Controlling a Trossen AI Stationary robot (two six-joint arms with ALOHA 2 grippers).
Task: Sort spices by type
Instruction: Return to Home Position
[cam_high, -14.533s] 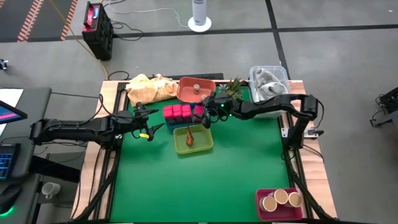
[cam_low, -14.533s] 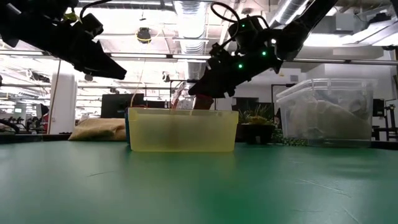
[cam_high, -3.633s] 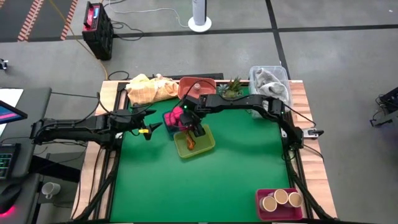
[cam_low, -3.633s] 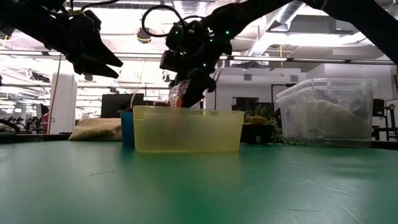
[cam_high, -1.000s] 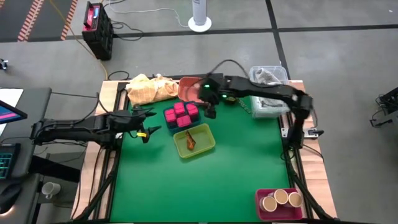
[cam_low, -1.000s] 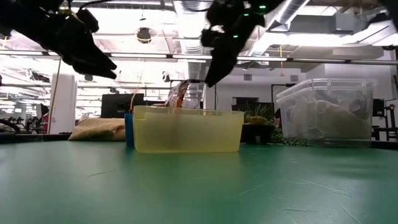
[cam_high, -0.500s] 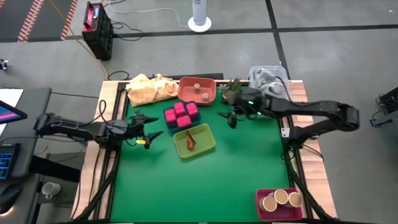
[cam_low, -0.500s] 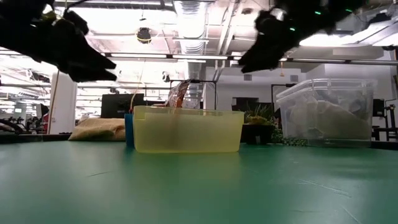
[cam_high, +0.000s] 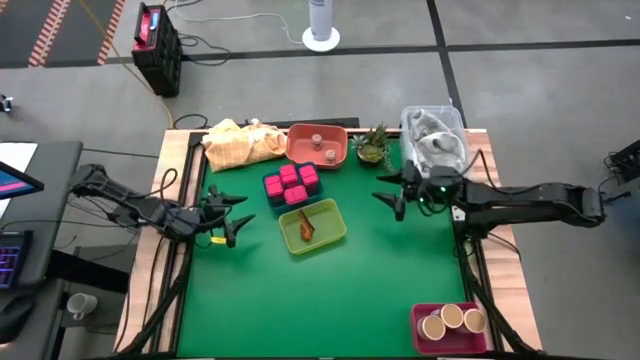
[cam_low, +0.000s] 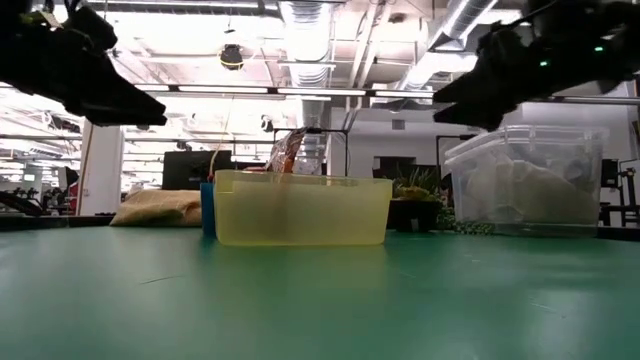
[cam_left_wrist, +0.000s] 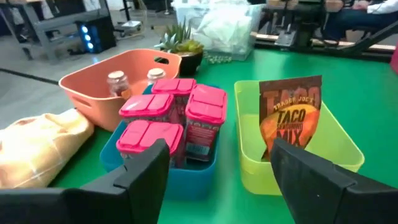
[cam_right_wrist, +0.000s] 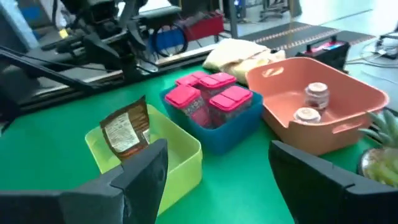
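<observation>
Spices (cam_high: 291, 184) sit grouped in four bins on the green table (cam_high: 330, 290), with both arms hanging empty above it. Nearest the front edge, at the right-hand corner, three tan jars (cam_high: 452, 322) stand side by side in the maroon bin (cam_high: 418, 312). At mid-table a brown packet (cam_left_wrist: 289, 118) leans upright in the yellow bin (cam_high: 338, 232). The left gripper (cam_high: 243, 210) hovers beside that bin toward the table's left edge, fingers spread wide and holding nothing. The right gripper (cam_high: 388, 203) hovers on the bin's other side, also spread and empty. Just behind the yellow bin, the blue bin (cam_left_wrist: 199, 176) holds a tight cluster of pink cans (cam_left_wrist: 186, 112). Farther back, two small jars (cam_right_wrist: 311, 102) stand in the salmon bin (cam_high: 296, 150), which lies between the cloth (cam_high: 235, 142) and the plant (cam_high: 373, 145). The clear box (cam_high: 435, 135) fills the far right corner. With nothing to carry, the move home is probably best done by lifting first. Each arm can then be drawn back along its own side, so that no finger clips a bin rim. The right arm appears to have the least room, with the plant and the box close by, and would do well to rise before it swings. Any closing of the claws is safest in open air, clear of the cans and the packet.
</observation>
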